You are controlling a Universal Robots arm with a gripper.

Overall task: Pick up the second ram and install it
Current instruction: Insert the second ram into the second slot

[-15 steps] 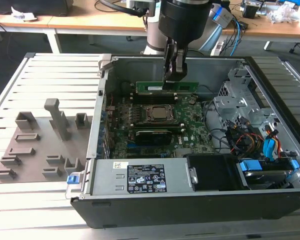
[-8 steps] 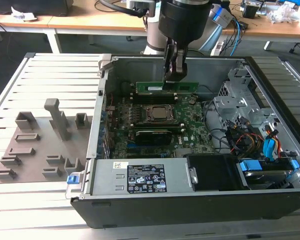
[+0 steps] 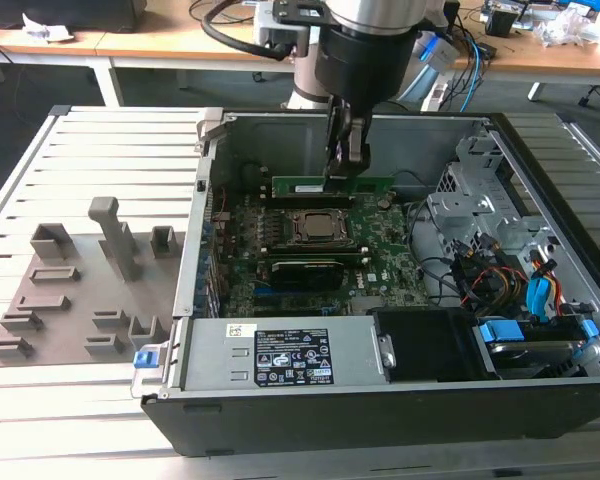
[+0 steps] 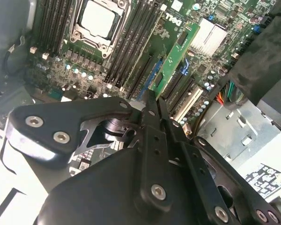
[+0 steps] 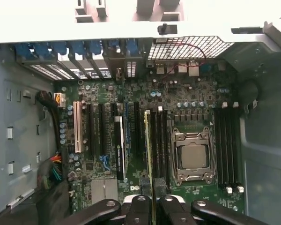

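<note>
One arm reaches down into the open computer case [image 3: 540, 200] in the exterior view, and its pincer [image 3: 346, 160] is closed narrow on the ram [image 3: 332, 186], gripping its upper edge. The ram stands on edge, level, over the motherboard [image 3: 380, 270], on the near side of the CPU socket [image 3: 318, 228]. A second, dark stick [image 3: 305, 267] sits upright on the near side of that socket.

In the first wrist view the two fingers [image 5: 139, 206] close on the ram [image 5: 148, 140], seen edge-on as a thin line running down among the dark slots beside the socket [image 5: 192, 157]; whether it is fully seated I cannot tell. Four more slots [image 5: 228, 150] lie on the other side of the socket.

In the second wrist view the pincer [image 4: 153, 108] grips the ram [image 4: 175, 58], which runs off between slot rows near the socket [image 4: 98, 21].

On the exterior view's left, one grey holder tray [image 3: 80, 290] rests on the ribbed counter [image 3: 100, 160] beside the case
</note>
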